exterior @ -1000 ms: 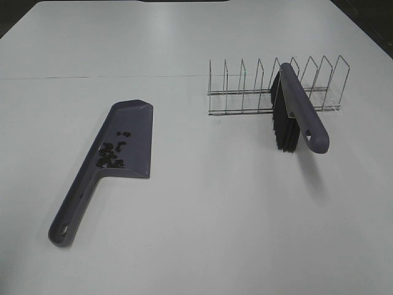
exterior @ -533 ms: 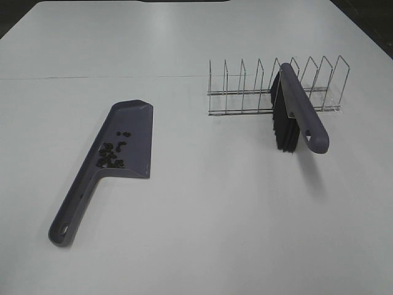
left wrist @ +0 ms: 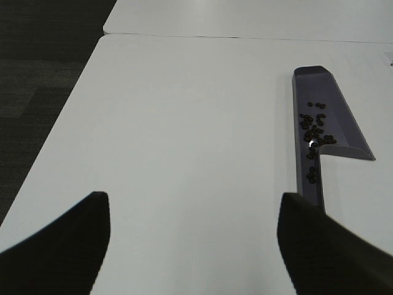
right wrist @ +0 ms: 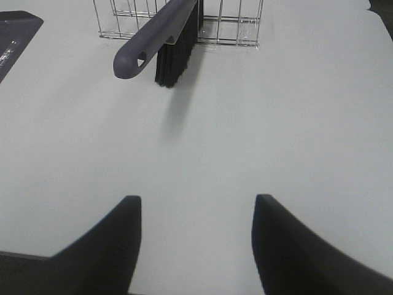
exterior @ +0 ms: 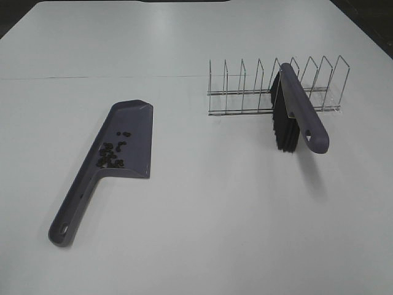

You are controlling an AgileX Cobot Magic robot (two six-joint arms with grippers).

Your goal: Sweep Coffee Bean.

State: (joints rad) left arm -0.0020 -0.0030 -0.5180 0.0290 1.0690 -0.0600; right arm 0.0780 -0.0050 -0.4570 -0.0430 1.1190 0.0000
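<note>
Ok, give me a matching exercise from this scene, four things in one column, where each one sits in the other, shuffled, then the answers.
Things:
1. coffee beans
2. brush
3. dustpan
4. left gripper

Places or states:
A. propped in the wire rack, handle sticking out towards the camera
B. lying flat on the white table, left of the rack
C. open, holding nothing
D. piled inside the dustpan

Pairs: 1-D, 2-A, 3-B, 4-C

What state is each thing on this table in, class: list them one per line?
Coffee beans: gathered inside the dustpan.
Dustpan: lying flat on the table, unheld.
Brush: propped in the wire rack, handle free.
Left end effector: open, empty.
Right end effector: open, empty.
</note>
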